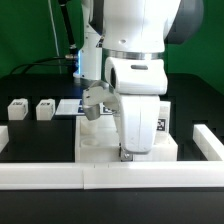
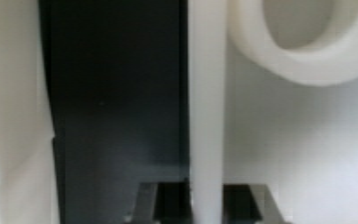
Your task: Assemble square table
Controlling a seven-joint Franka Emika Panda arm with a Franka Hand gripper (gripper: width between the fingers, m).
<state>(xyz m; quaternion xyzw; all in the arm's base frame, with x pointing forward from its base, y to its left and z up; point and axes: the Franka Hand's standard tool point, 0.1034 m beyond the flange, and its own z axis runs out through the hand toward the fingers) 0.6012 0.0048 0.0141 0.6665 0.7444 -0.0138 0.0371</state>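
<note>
**Asker:** What does the outside camera show?

**Describer:** A big white robot arm (image 1: 135, 50) fills the centre of the frame and points straight down. Its gripper (image 1: 127, 153) is low in the frame, a little right of centre, at the near edge of the square table slab (image 1: 95, 140). The slab is a white square with a raised rim, lying on the black work surface (image 1: 40, 145) in the lower middle of the frame.

**Asker:** Where are the legs?

**Describer:** At the left of the frame, a first leg (image 1: 17, 109) and a second leg (image 1: 45, 108) stand side by side, well apart from the slab. Both are small, white and tagged. Another tagged piece (image 1: 95, 104) sits at the slab's far right corner, just beside the arm. A long white bar fence (image 1: 110, 178) crosses the bottom of the frame, just in front of the slab.

**Asker:** How is the gripper set?

**Describer:** Narrow. In the wrist camera the two dark fingertips (image 2: 167, 200) stand close together. The slab's bright edge runs in line with the slim gap between them. The black surface lies on one side of that edge. The slab's pale top lies on the other, with a round corner socket (image 2: 274, 55). The fingers pinch the edge.
</note>
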